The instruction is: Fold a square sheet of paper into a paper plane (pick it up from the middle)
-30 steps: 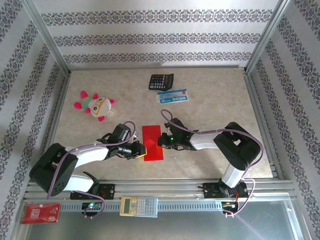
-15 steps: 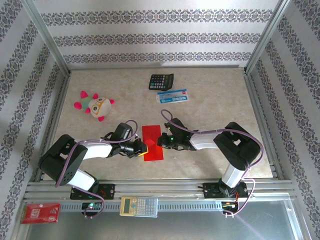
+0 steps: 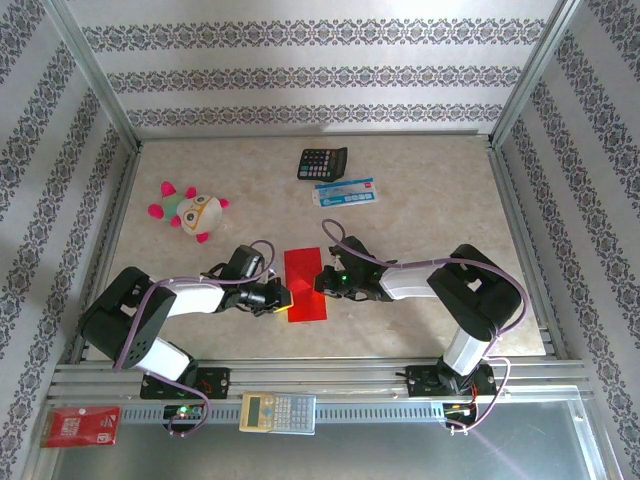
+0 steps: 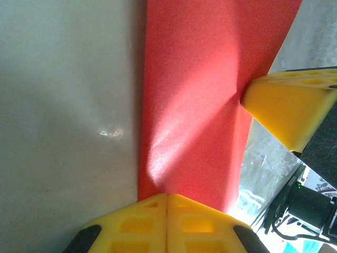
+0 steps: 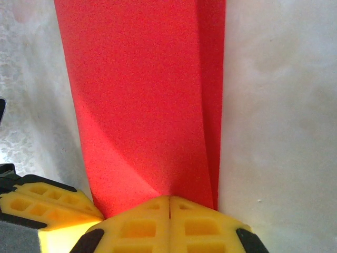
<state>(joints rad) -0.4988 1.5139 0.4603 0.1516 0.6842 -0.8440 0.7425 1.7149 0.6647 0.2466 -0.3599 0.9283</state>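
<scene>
My left claw (image 4: 167, 196) is closed, fingertips pressed together, and the near edge of the paper (image 4: 195, 105) runs right into the seam between them, so I have it pinched at its left side. My right claw (image 5: 169, 199) is closed the same way, its tips meeting on the opposite edge of the sheet, where the red narrows into my grip. From my right wrist I see a second layer along one long edge of the paper, a darker strip lying on the main face. From above, the paper is a tall red rectangle lying in the middle of the bench (image 3: 440, 210), between my two claws, the left one at its lower left corner and the right one about halfway up its right edge. From my left wrist, one yellow finger of the right claw touches the far edge of the sheet, and the paper is lit brightly down its middle. Farther back on the bench sit a black calculator (image 3: 322, 162) and, just in front of it, a blue and white card (image 3: 345, 192). A plush toy (image 3: 190, 210) lies well off to the left.
</scene>
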